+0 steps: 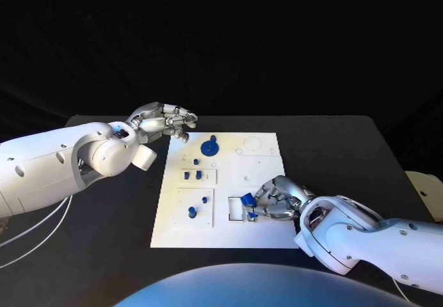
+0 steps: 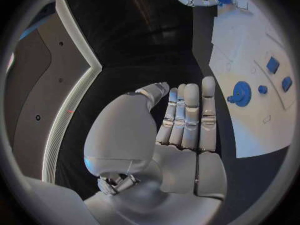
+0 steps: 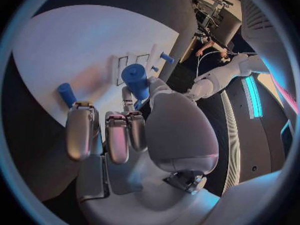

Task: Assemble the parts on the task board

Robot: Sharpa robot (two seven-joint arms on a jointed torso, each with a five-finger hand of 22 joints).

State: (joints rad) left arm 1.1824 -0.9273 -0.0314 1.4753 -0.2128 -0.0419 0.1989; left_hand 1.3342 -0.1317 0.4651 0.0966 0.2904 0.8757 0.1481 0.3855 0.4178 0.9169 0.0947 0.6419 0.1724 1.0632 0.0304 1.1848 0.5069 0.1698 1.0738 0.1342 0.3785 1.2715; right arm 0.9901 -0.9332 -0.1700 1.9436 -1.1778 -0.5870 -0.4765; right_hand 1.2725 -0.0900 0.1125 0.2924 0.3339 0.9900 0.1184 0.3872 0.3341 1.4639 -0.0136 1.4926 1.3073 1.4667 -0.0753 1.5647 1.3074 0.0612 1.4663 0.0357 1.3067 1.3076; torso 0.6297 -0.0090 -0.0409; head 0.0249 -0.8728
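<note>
Right hand (image 1: pixel 277 199) grips blue part (image 1: pixel 248 200) over task board (image 1: pixel 263 233) recess, apparently for insertion; left hand (image 1: pixel 166 121) idles off-board, holding nothing, fingers loosely curled.

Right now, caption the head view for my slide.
Right hand holds a blue part over the task board; left hand hovers.

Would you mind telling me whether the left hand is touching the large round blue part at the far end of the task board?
Apart. The head view shows the left hand off the board's edge, with bare white task board between it and the round blue part.
</note>
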